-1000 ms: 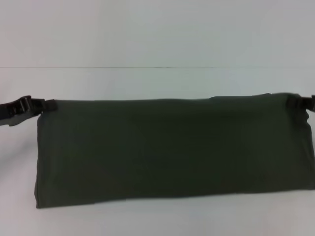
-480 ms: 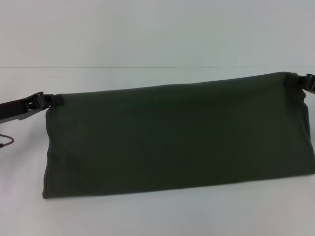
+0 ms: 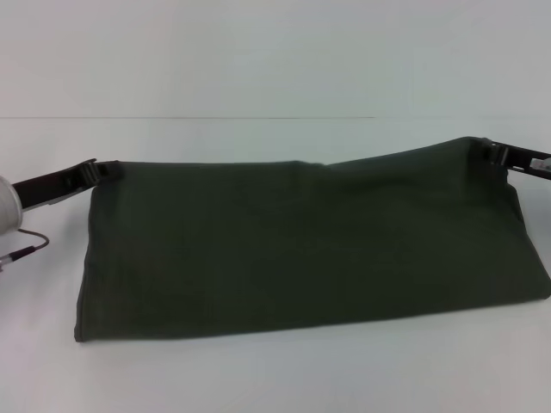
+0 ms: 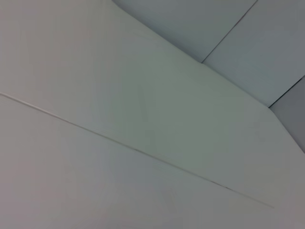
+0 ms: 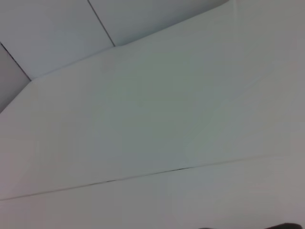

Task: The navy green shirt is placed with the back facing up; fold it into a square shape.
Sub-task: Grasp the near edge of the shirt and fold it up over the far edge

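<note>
Head view: the navy green shirt (image 3: 301,245) lies as a wide folded band across the white table (image 3: 258,379). The left gripper (image 3: 105,169), at nine o'clock, pinches its far left corner; the right gripper (image 3: 489,153), at three o'clock, pinches the far right corner, raised slightly higher.

Soft, even, diffuse lighting, seemingly from overhead; no glare. Head view slightly blurred, with only a faint shadow under the navy green shirt (image 3: 301,245). Wrist views pale, nearly featureless, low in contrast.
</note>
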Robot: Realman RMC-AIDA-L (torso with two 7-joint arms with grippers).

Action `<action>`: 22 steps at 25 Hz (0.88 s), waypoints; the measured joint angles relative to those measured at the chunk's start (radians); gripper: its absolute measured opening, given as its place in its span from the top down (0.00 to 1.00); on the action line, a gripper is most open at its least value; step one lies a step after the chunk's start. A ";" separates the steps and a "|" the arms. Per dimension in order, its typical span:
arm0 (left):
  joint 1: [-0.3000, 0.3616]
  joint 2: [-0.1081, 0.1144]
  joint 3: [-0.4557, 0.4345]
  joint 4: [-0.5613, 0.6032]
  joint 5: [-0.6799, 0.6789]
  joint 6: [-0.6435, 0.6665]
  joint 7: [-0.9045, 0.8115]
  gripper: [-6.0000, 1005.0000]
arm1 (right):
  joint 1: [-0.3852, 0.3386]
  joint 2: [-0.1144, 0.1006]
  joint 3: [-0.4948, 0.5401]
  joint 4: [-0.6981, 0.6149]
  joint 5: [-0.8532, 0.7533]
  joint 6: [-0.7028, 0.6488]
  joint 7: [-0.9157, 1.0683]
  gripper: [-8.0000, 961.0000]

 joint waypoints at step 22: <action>-0.014 -0.033 -0.001 -0.066 -0.069 -0.172 0.107 0.93 | 0.030 0.028 -0.018 0.083 0.152 0.211 -0.099 0.88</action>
